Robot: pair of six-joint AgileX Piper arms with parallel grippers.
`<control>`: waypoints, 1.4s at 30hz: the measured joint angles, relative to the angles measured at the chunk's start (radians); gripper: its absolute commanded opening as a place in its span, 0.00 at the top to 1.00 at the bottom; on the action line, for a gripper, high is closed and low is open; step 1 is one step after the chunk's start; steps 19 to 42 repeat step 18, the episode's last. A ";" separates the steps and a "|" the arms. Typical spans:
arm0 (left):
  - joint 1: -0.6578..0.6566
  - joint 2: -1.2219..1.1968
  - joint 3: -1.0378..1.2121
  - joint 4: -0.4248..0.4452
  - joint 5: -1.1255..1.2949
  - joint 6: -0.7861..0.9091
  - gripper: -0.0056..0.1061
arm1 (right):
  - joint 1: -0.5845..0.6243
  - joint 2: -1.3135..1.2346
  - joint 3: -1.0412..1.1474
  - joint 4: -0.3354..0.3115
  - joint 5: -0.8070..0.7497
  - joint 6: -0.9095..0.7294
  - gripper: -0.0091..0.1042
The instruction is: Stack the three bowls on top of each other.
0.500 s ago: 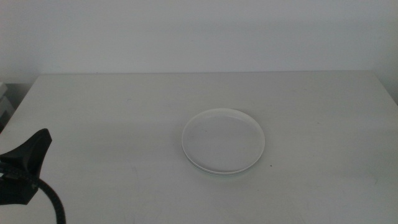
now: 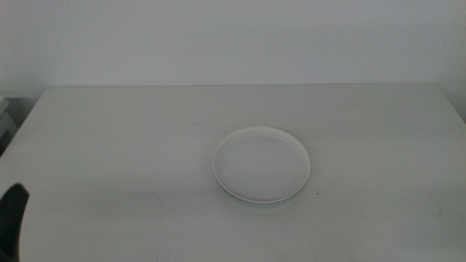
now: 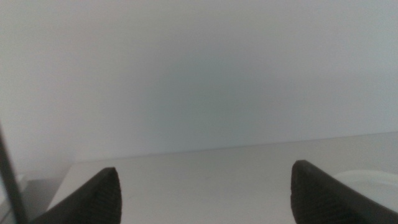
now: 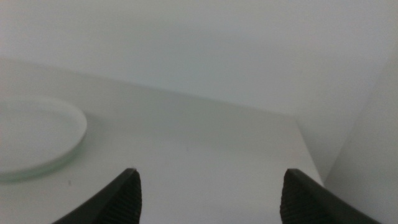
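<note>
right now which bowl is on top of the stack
The white bowl is on top, its whole inside showing; of the bowls beneath it only thin rim edges peek out at the near side.

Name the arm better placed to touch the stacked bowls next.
Neither clearly. The stack of shallow round bowls sits mid-table; the left gripper and right gripper are both pulled back, jaws open, holding nothing.

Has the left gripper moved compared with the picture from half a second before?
Yes. The left gripper has pulled back toward the lower left corner of the middle view, further from the stack of bowls, which has not shifted on the table.
</note>
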 measured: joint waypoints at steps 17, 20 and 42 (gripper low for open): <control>0.025 -0.142 0.150 0.000 0.080 -0.001 0.01 | 0.000 -0.021 0.157 -0.028 0.001 0.000 0.42; 0.025 -0.142 0.150 0.000 0.080 -0.001 0.01 | 0.000 -0.021 0.157 -0.031 0.001 0.000 0.42; 0.025 -0.142 0.150 0.000 0.080 -0.001 0.01 | 0.000 -0.021 0.157 -0.031 0.001 0.000 0.42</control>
